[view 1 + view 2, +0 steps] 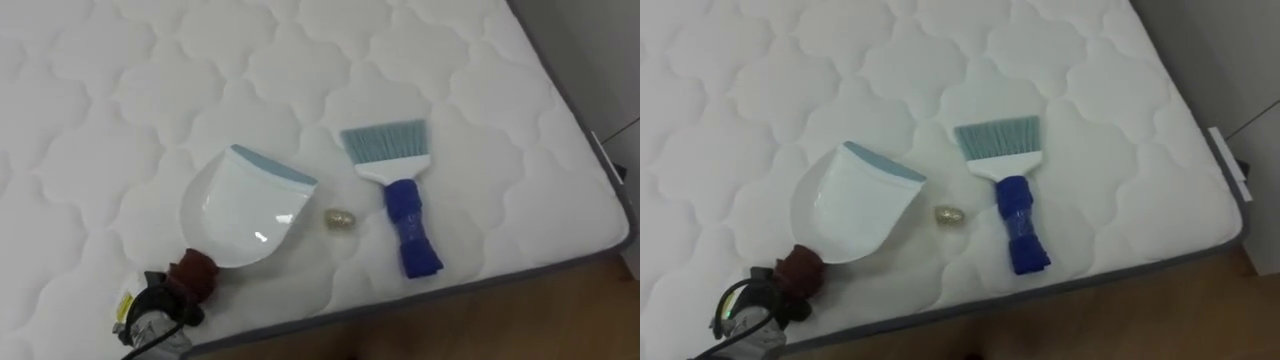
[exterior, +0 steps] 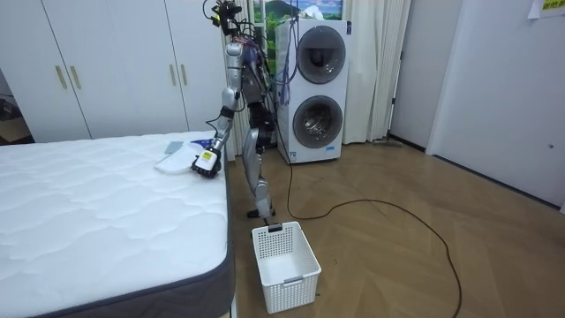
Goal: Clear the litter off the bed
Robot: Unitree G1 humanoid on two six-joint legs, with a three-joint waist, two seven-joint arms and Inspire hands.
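A white dustpan (image 1: 245, 210) with a pale blue lip lies on the quilted white mattress (image 1: 100, 100), its dark red handle (image 1: 192, 270) pointing to the near edge. My left hand (image 1: 155, 310) is curled round that handle at the lower left. A small crumpled golden wrapper (image 1: 340, 218) sits just right of the pan's mouth. Right of it lies a brush (image 1: 400, 195) with light blue bristles and a blue-wrapped handle, untouched. In the room view I stand at the bed's side with the left hand (image 2: 205, 162) on the dustpan (image 2: 177, 159).
The mattress edge (image 1: 480, 285) runs close below the brush, with wooden floor beyond. In the room view a white laundry basket (image 2: 284, 265) stands on the floor by the bed corner. Two stacked washing machines (image 2: 313, 88) stand behind me, white wardrobes (image 2: 115, 62) along the wall.
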